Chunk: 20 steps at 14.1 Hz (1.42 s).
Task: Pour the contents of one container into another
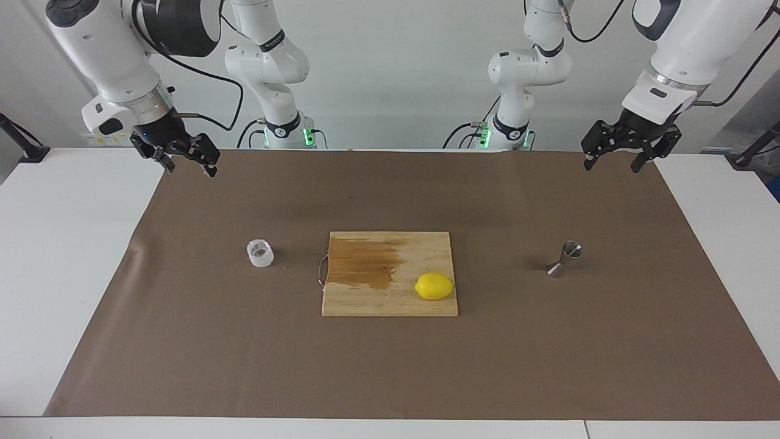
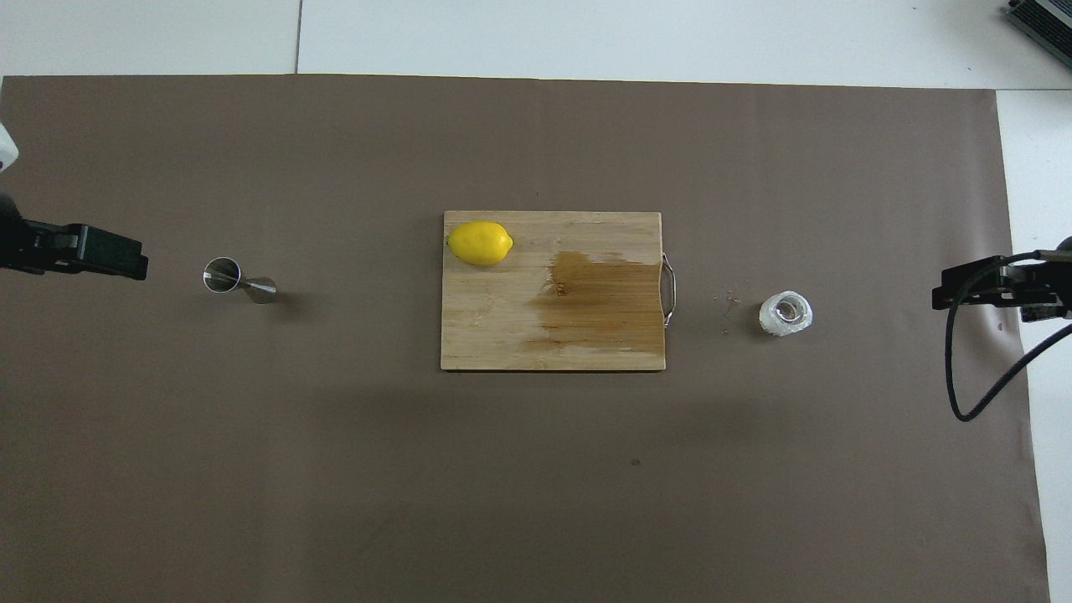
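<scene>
The squat clear whitish cup [image 1: 260, 253] [image 2: 785, 313] stands on the brown mat toward the right arm's end of the table. Toward the left arm's end, the steel hourglass jigger [image 1: 563, 259] [image 2: 239, 280] stands upright, mouth up. My right gripper [image 1: 189, 169] [image 2: 950, 295] hangs open and holds nothing, over the mat's edge by its own end, well apart from the cup. The left gripper [image 1: 612, 166] [image 2: 117, 255] is likewise open and holds nothing, raised over the mat's edge near its base, apart from the jigger.
A wooden cutting board [image 1: 390, 299] [image 2: 502, 327] with a dark wet stain and a metal handle lies mid-table between cup and jigger. A yellow lemon [image 1: 434, 286] [image 2: 479, 243] rests on its corner. A brown mat [image 1: 390, 366] covers most of the white table.
</scene>
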Each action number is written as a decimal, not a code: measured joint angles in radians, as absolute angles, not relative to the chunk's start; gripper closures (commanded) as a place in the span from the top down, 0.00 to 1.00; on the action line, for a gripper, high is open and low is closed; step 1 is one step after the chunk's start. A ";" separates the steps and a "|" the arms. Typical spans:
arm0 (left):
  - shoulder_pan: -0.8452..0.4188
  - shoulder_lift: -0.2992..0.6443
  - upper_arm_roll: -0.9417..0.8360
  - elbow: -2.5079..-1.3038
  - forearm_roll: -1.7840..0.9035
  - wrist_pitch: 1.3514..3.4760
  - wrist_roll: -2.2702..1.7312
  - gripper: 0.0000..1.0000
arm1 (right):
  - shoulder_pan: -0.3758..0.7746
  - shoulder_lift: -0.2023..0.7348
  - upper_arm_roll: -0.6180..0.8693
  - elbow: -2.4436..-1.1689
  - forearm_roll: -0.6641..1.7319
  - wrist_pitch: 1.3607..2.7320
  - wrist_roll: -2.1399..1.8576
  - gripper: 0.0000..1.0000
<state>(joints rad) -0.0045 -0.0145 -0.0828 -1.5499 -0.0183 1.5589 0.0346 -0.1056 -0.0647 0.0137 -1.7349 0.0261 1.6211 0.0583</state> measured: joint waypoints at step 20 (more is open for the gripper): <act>0.156 0.098 -0.071 -1.746 -0.385 1.802 -0.369 1.00 | -0.106 -0.065 0.014 -1.735 0.026 1.621 0.058 1.00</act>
